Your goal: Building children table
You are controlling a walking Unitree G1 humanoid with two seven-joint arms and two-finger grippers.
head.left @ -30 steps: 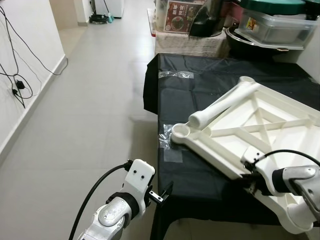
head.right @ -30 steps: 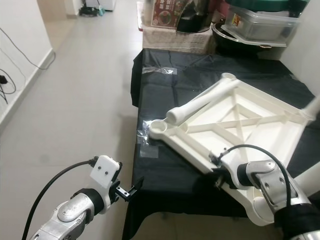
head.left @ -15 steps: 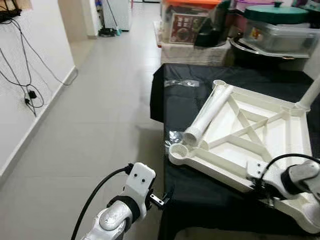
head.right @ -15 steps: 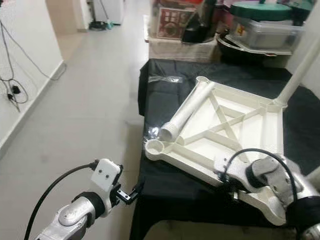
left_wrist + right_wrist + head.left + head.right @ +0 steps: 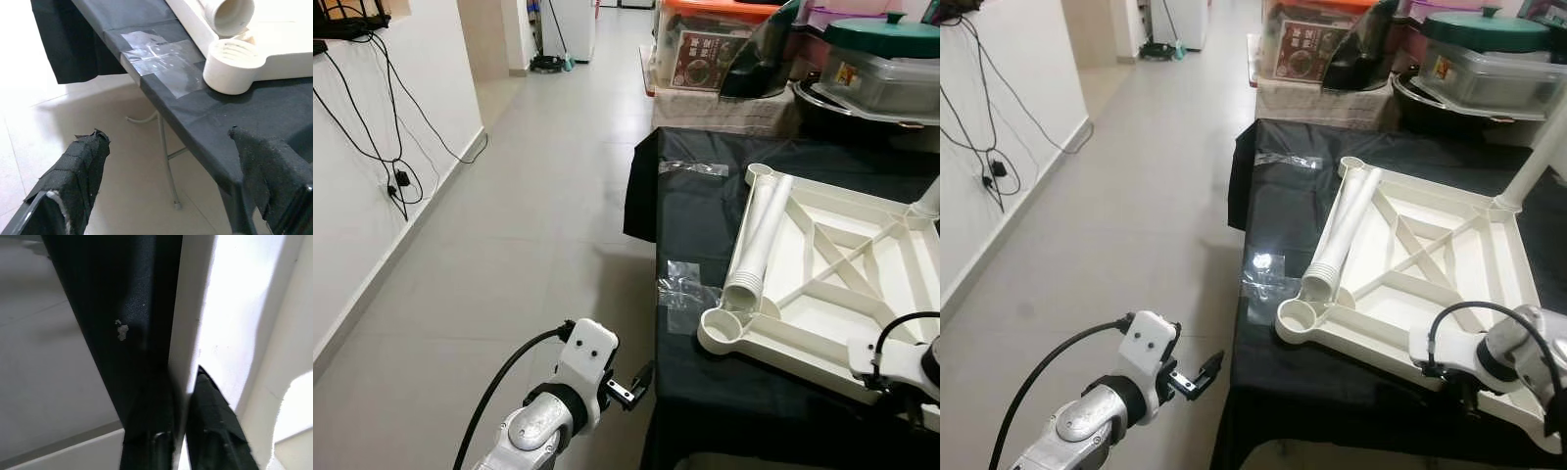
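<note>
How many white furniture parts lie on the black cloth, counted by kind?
Table top, upside down: 1
Loose legs lying on it: 2
Legs standing in its corners: 2
Total: 5

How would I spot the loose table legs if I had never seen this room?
Find the table under the black cloth, then the white tabletop lying upside down on it. The loose legs are the two white tubes lying flat along its left edge; another leg already stands upright at the far corner.
</note>
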